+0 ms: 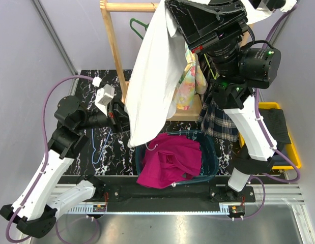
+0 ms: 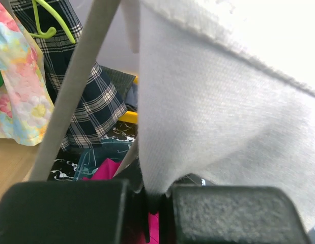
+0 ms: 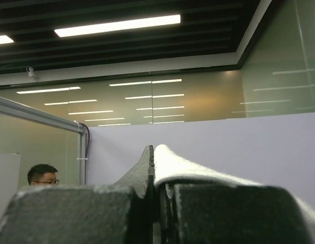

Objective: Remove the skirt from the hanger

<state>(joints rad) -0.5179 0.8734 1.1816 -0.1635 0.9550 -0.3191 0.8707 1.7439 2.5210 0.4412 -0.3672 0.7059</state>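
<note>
The overhead camera alone shows the whole white garment [image 1: 152, 71], which seems to be the skirt, though its cut is hard to read. It hangs as a long drape from the right gripper [image 1: 172, 12], raised high by the wooden rack [image 1: 114, 51], down to the left gripper [image 1: 127, 119] at its lower edge.

The left wrist camera shows what is hidden from above. The left gripper [image 2: 152, 195] has its jaws pressed together on a pinch of the white garment [image 2: 223, 101]. A grey bar [image 2: 76, 86], possibly a hanger arm, slants up just left of that pinch.

Beyond the fingers to the left hang a plaid garment [image 2: 91, 107] on a lime hanger [image 2: 50, 20] and a floral garment [image 2: 20, 86].

The right wrist camera looks upward at ceiling lights and a partition. The right gripper [image 3: 154, 190] is clamped tight, and a fold of the white garment [image 3: 182, 170] bulges over its right finger.

Below the left gripper's hold, a teal basket [image 1: 210, 147] holds a crumpled magenta cloth [image 1: 170, 157] that spills over its near rim. Beside the right arm's base, a yellow bin [image 1: 294, 152] holds a dark cloth [image 1: 277, 124].

A blue hanger [image 1: 98, 147] lies on the marbled table [image 1: 86, 81] under the left forearm. A green hanger [image 1: 139, 25] hangs on the rack, left of the right gripper.
</note>
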